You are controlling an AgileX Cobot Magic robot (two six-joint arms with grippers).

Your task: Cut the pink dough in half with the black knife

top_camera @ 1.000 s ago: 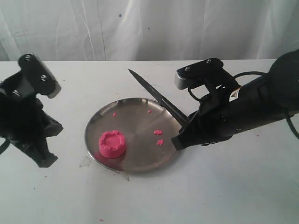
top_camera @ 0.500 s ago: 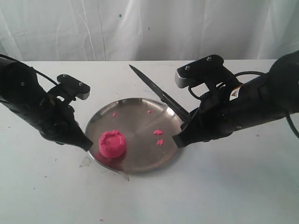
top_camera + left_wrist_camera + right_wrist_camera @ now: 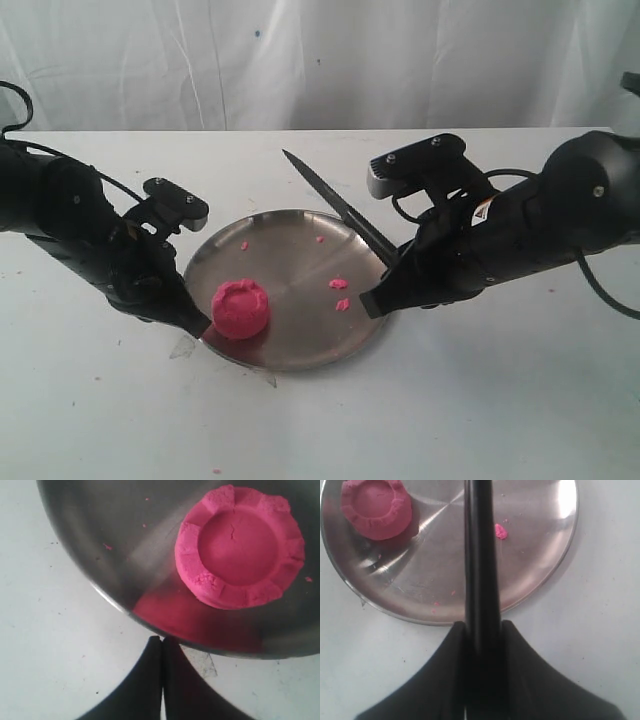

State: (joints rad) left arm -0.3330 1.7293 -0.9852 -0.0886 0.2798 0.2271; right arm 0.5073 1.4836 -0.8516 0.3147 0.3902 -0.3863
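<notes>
Over the plate's 3 o'clock rim, my right gripper clamps the knife; left gripper is pinched together, empty, by the uncut dough. Next: swing blade over dough.

White table across the lower frame, matte, faintly speckled. Behind it, along the upper edge, pale draped curtain with soft vertical folds and a few dark specks. Even, diffuse lighting.
</notes>
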